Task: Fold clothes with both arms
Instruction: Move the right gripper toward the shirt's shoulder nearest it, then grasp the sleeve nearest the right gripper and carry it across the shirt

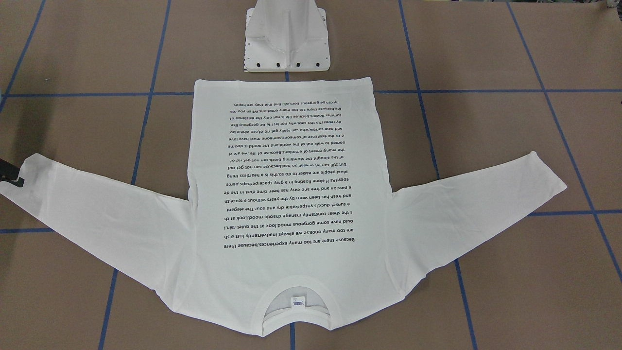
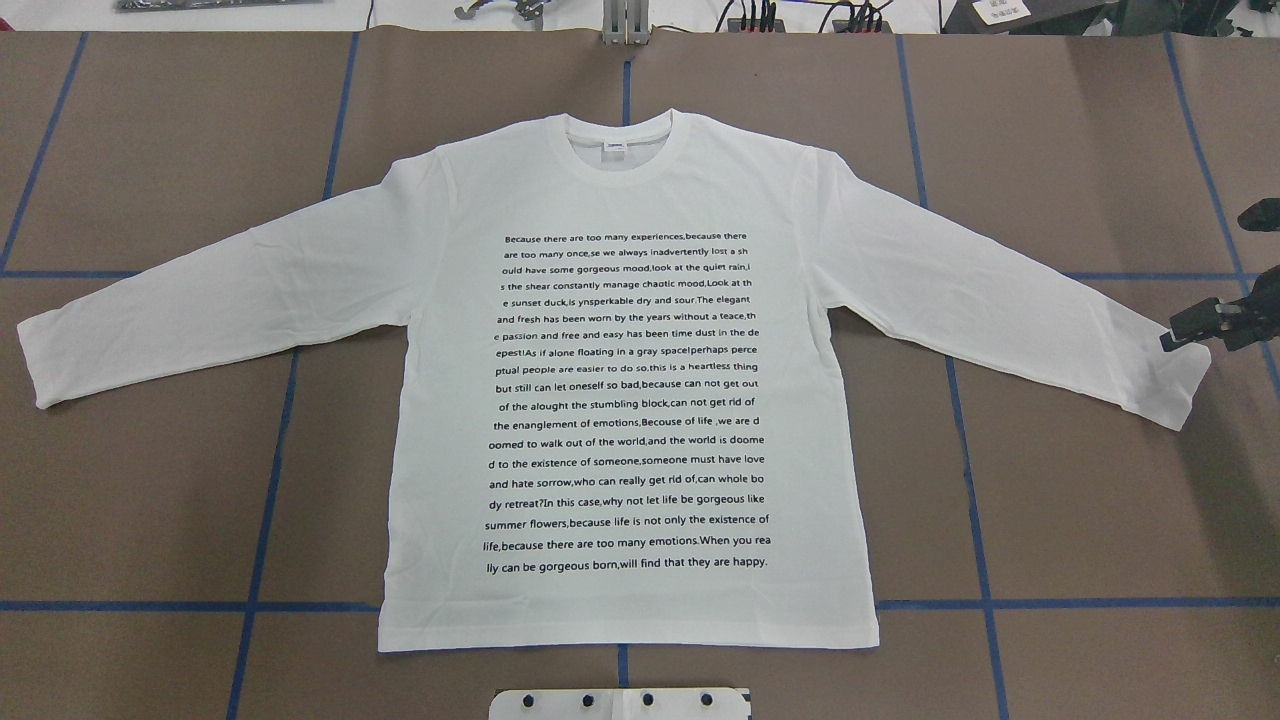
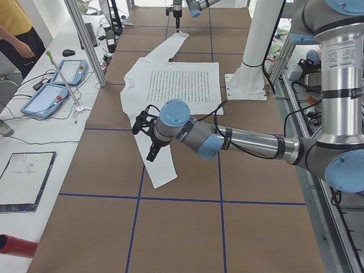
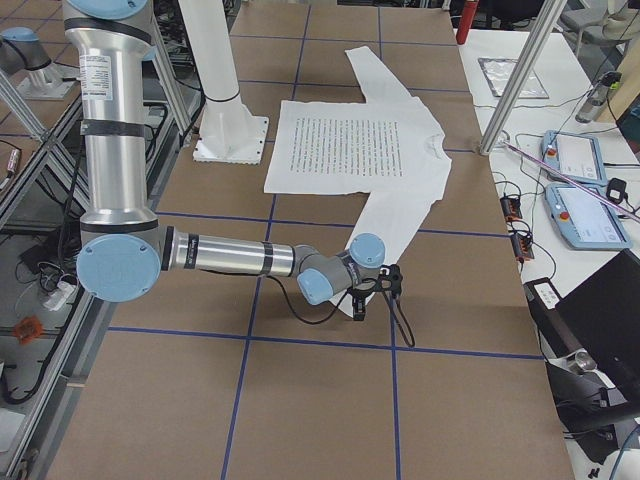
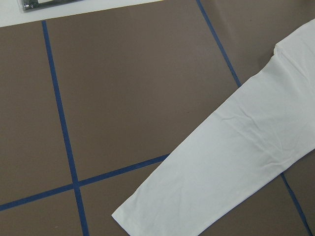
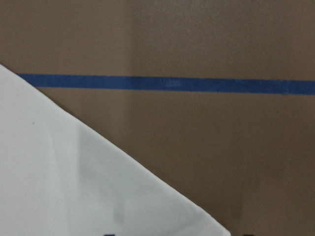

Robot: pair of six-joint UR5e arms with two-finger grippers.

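Note:
The white long-sleeved shirt [image 2: 625,400] lies flat on the brown table, printed text up, collar away from the robot, both sleeves spread outward. It also shows in the front view [image 1: 291,194]. My right gripper [image 2: 1188,328] sits low at the cuff of the robot's-right sleeve, jaws apart at the cuff edge; it shows at the front view's left edge [image 1: 10,176]. The right wrist view shows that sleeve [image 6: 64,172] very close. My left gripper [image 3: 147,135] hovers above the other sleeve; it is open. The left wrist view shows this sleeve [image 5: 231,162] from above.
The white pedestal base [image 1: 286,43] stands just behind the shirt's hem. Blue tape lines [image 2: 270,470] grid the table. A side bench with two teach pendants [image 3: 57,85] runs along the far side, and a person [image 3: 17,31] stands there.

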